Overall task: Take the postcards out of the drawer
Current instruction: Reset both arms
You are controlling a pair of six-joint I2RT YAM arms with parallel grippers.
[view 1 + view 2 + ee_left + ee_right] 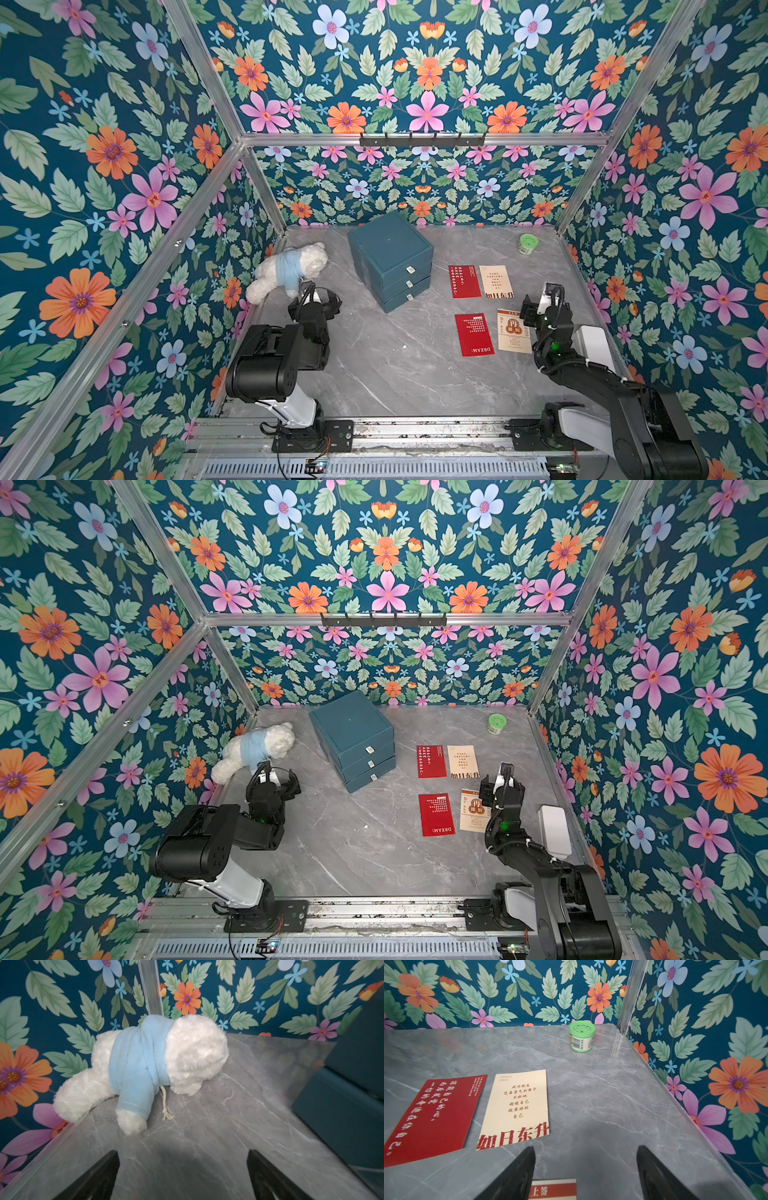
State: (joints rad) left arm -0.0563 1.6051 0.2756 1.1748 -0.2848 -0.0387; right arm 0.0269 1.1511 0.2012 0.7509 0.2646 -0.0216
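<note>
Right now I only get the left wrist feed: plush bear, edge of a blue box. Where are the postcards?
Observer: All four lie flat on the table, on the right arm's side of the drawer unit: far red card, far cream card, near red card, near cream card.
Operator: Is it shut?
Observer: Its three drawers look pushed shut in both top views.
Operator: Other arm holding anything?
Observer: No. The right gripper is open and empty, above the near cream card's far end.
</note>
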